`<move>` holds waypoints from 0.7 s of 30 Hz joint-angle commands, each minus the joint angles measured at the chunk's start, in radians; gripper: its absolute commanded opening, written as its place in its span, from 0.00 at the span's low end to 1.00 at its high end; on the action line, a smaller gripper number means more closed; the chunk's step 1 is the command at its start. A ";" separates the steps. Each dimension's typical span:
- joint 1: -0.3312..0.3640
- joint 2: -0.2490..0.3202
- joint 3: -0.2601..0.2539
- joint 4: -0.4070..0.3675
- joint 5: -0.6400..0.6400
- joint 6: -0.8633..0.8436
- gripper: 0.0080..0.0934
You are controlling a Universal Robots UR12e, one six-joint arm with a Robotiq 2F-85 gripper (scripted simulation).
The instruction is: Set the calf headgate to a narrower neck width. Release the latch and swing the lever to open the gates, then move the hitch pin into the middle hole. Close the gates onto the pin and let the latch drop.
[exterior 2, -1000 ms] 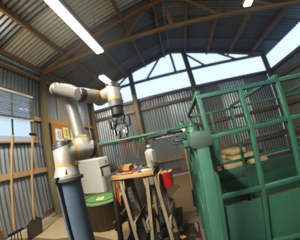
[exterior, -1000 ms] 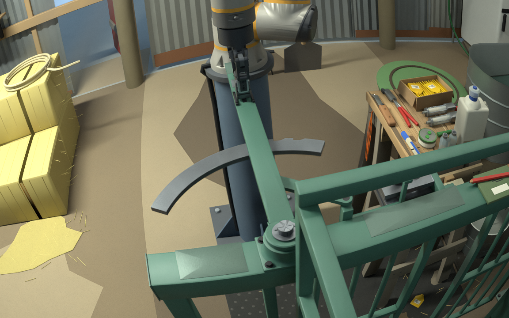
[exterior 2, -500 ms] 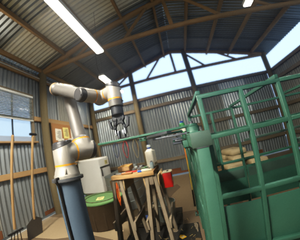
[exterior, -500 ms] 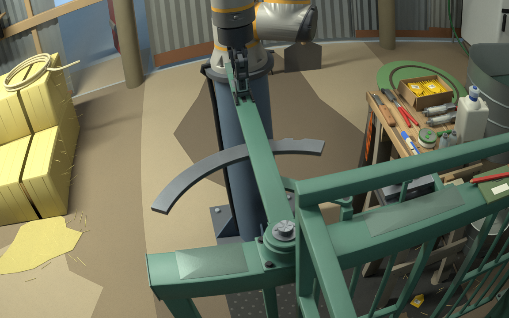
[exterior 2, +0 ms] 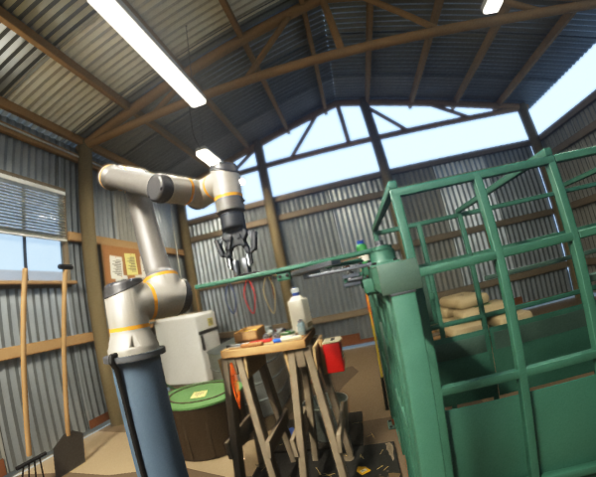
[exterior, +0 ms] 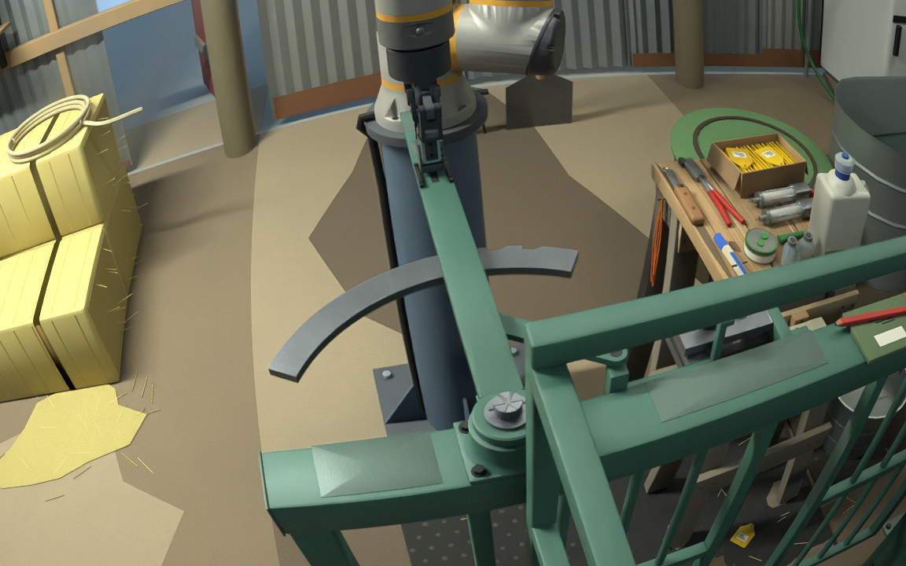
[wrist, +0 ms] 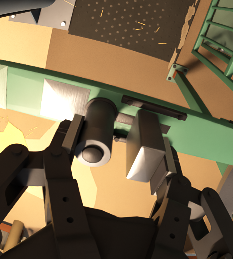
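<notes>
The long green lever (exterior: pixel 456 253) runs from its pivot bolt (exterior: pixel 504 410) on the headgate's top rail out across the grey notched arc plate (exterior: pixel 400 281) toward my arm. At its far end sit a dark handle tube (wrist: pixel 96 132) and a grey latch block (wrist: pixel 144 147). My gripper (wrist: pixel 119 147) comes down from above and is closed on the handle and latch together, one finger outside each. In the second side camera it (exterior 2: pixel 239 264) stands right on the lever's end. The hitch pin is not visible.
The green headgate frame (exterior 2: pixel 493 318) fills the right. A trestle table (exterior: pixel 738 211) with tools, a white bottle and a box stands beside it, with a grey tub behind. Hay bales (exterior: pixel 34 246) are stacked at the far left, and my blue pedestal (exterior: pixel 428 281) stands under the lever.
</notes>
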 commanded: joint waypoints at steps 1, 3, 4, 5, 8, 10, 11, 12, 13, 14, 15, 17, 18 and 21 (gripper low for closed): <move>0.000 0.002 0.002 -0.003 0.003 0.000 0.04; 0.000 0.002 0.002 -0.003 0.003 0.000 0.00; 0.000 0.002 0.002 -0.003 0.003 0.000 0.00; 0.000 0.002 0.002 -0.003 0.003 0.000 0.00; 0.000 0.002 0.002 -0.003 0.003 0.000 0.00; 0.000 0.002 0.002 -0.003 0.003 0.000 0.00; 0.000 0.002 0.002 -0.003 0.003 0.000 0.00; 0.000 0.002 0.002 -0.003 0.003 0.000 0.00; 0.000 0.002 0.002 -0.003 0.003 0.000 0.00; 0.000 0.002 0.002 -0.003 0.003 0.000 0.00; 0.000 0.002 0.002 -0.003 0.003 0.000 0.00; 0.000 0.002 0.002 -0.003 0.003 0.000 0.00; 0.000 0.002 0.002 -0.003 0.003 0.000 0.00; -0.001 0.002 0.002 -0.004 0.003 -0.001 0.00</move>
